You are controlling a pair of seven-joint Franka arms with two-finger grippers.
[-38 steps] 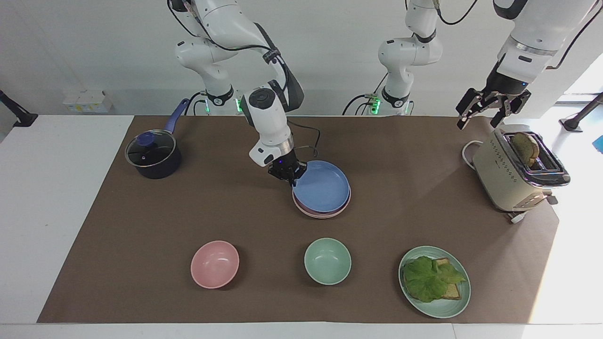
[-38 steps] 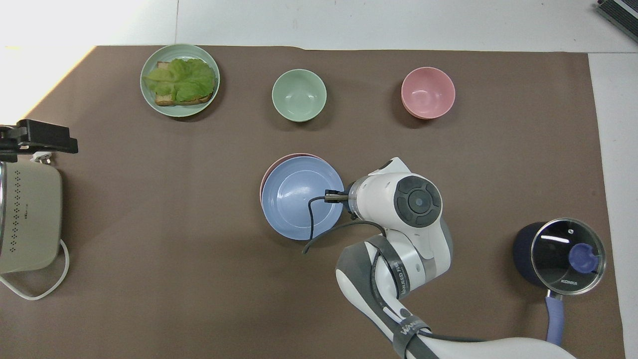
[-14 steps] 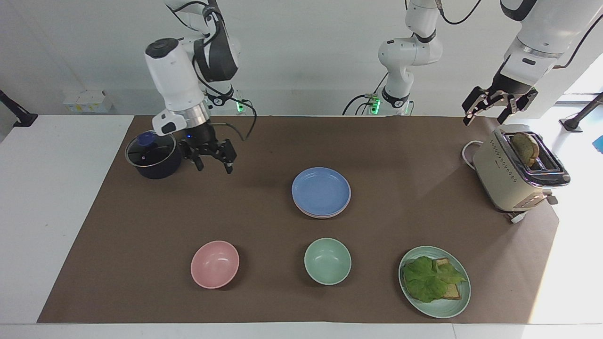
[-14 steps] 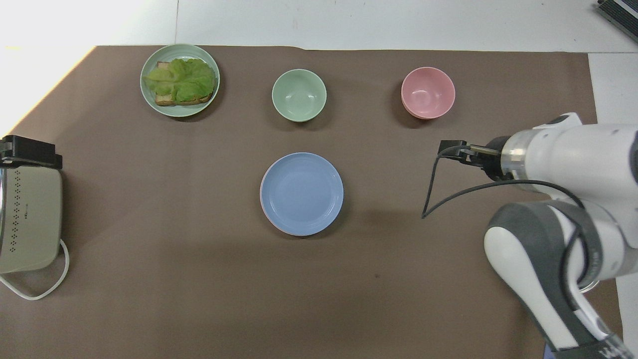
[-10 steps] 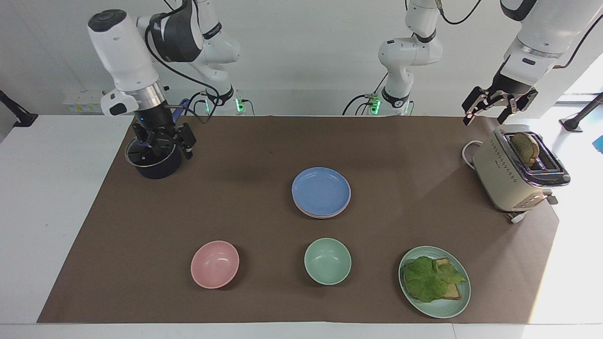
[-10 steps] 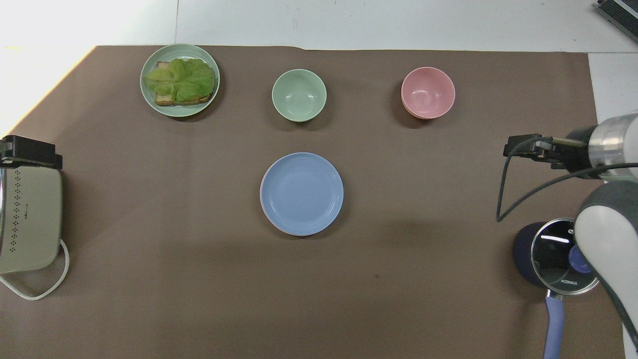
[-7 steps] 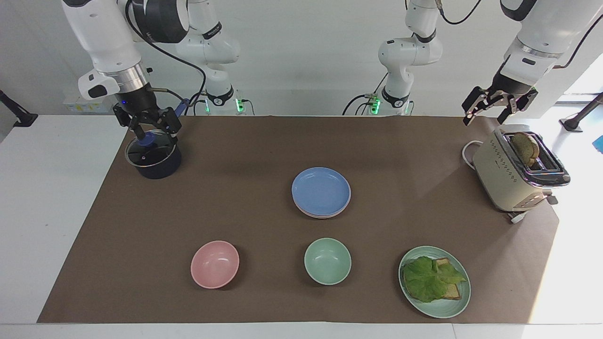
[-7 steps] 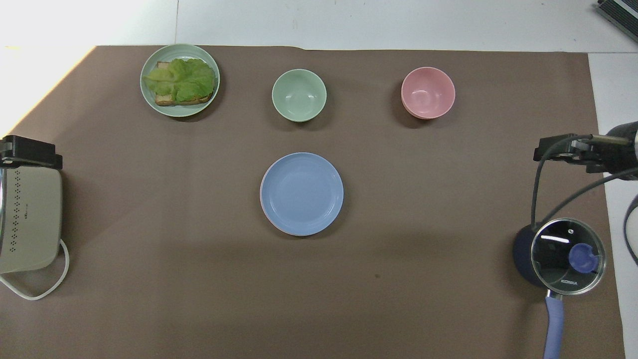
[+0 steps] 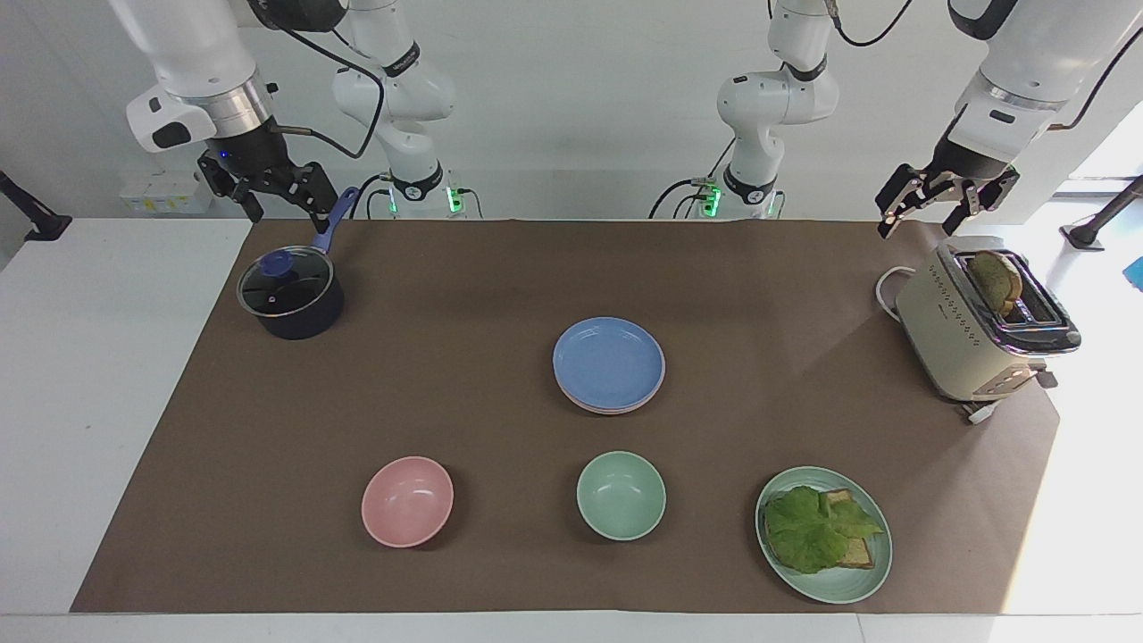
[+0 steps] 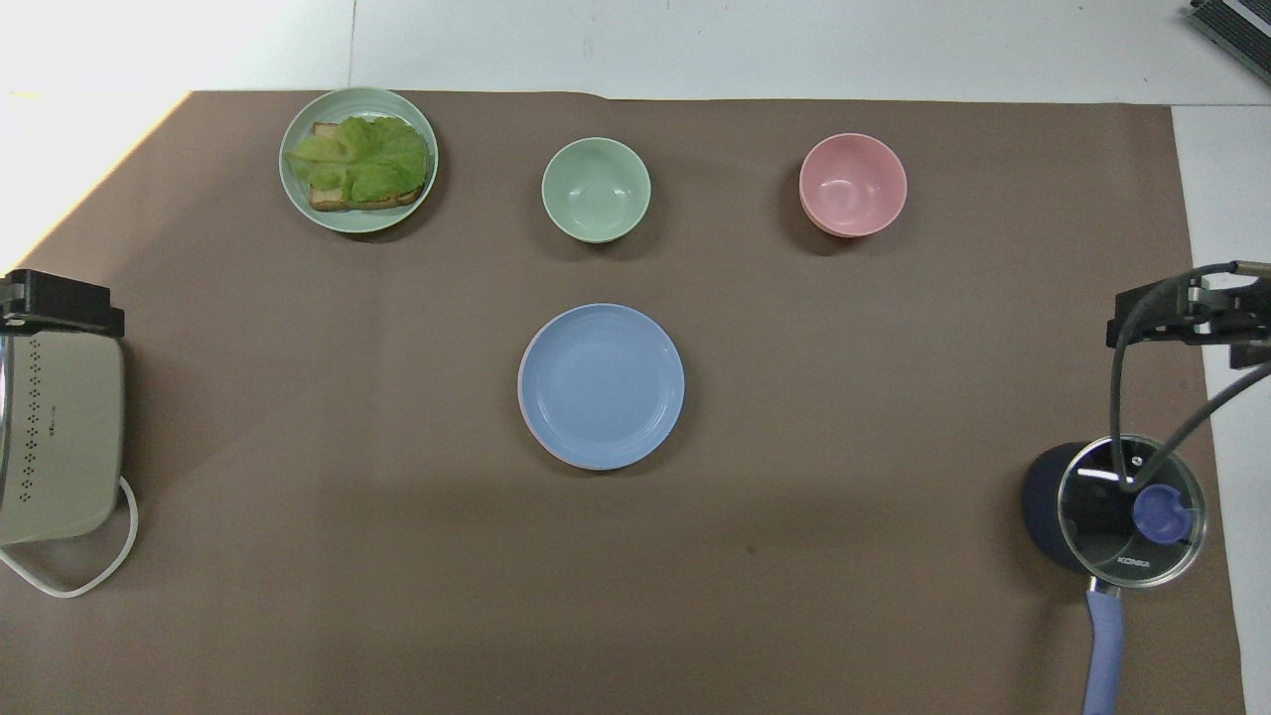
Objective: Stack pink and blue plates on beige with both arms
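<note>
Plates, stacked: one pile at the centre of the surface. Blue plate [image 9: 609, 359] on top; pink plate [image 9: 596, 405] under it, showing only as a thin rim at the edge; whether a beige plate lies beneath cannot be told.

Plates, other: one, pale green [image 9: 849, 584], carrying lettuce [image 9: 811, 527] on bread; at about 5 o'clock from the stack in the facing view.

Bowls: two. Pink bowl [image 9: 407, 501] at 7 o'clock from the stack, green bowl [image 9: 621, 495] at 6 o'clock, both farther from the robots than the stack.

Saucepans: one, dark [image 9: 291, 299], glass lid with blue knob, blue handle; at the right arm's end, 10 o'clock from the stack.

Toasters: one, beige [image 9: 969, 330], a slice standing in its slot; at the left arm's end, 3 o'clock from the stack, its white cord [image 10: 79, 574] looped beside it.

Claws: two. Right claw [image 9: 283, 207] raised over the mat's edge by the saucepan, fingers spread, holding nothing. Left claw [image 9: 933, 214] raised over the toaster's end of the surface, fingers spread, holding nothing.

Surface: white surface [image 9: 89, 375] covered by a brown mat [image 9: 446, 375].

Room: pale wall [image 9: 607, 107] at 12 o'clock; two arm bases with green lights.
</note>
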